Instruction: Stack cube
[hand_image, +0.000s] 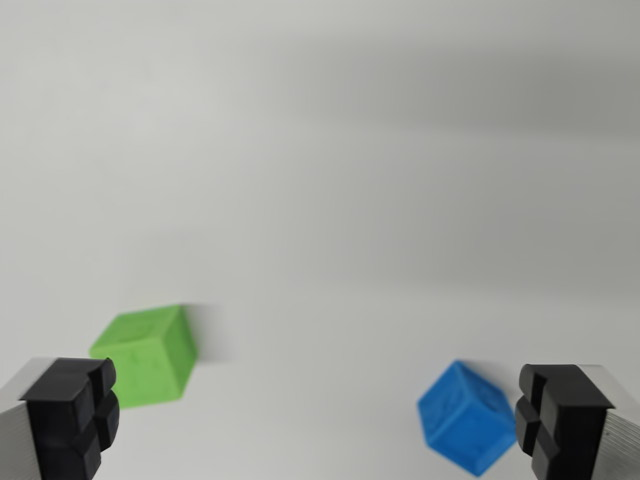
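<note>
A green cube (148, 353) lies on the white surface at the wrist view's lower left. A blue cube (467, 416) lies tilted at the lower right. My gripper (318, 420) is open, its two black fingertips far apart at the bottom corners. The left fingertip (72, 412) sits just below and in front of the green cube. The right fingertip (560, 415) is close beside the blue cube's right edge. Nothing is held between the fingers. Both cubes sit apart from each other, roughly a gripper width between them.
A plain white tabletop (330, 180) fills the rest of the view, with a soft grey shadow band across the upper part.
</note>
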